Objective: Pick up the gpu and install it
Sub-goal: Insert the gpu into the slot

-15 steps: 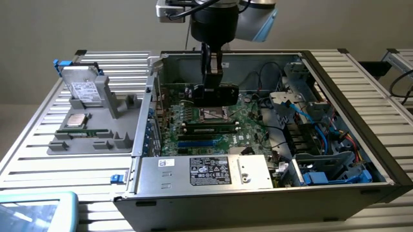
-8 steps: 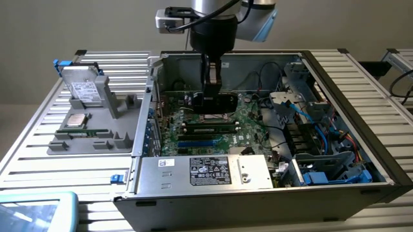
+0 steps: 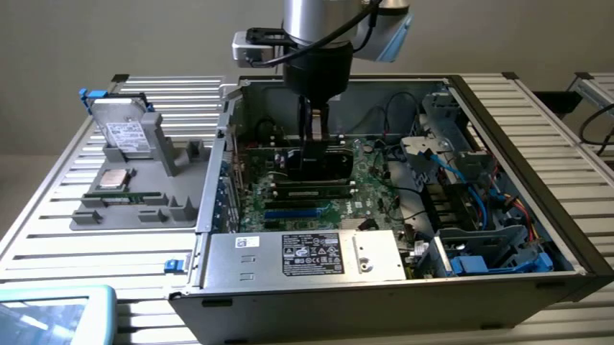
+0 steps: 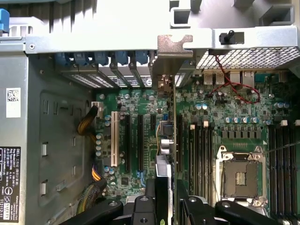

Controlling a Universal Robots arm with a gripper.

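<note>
The top of the grey robot arm is cut off by the frame in the exterior view. In the wrist view the dark end effector (image 4: 164,199) is cropped at the picture's border, so its fingers (image 4: 149,199) show only in part. The gpu (image 4: 174,122), a thin black-faced expansion card on a green circuit board, appears there edge-on as a narrow line, so its face cannot be read. Its lower edge is hidden in both views, and whether it sits in a slot cannot be told.

The end effector (image 3: 315,129) reaches down into the open grey metal computer case (image 3: 287,305), which rests on the slatted aluminium surface (image 3: 86,244). It is pinching the gpu (image 3: 323,164) by the upper edge. The card hangs directly beneath it, standing on edge over the expansion slots of the green motherboard (image 3: 374,172). The card's silver metal bracket (image 4: 174,51) points towards the case's rear wall; contact there is unclear.
</note>
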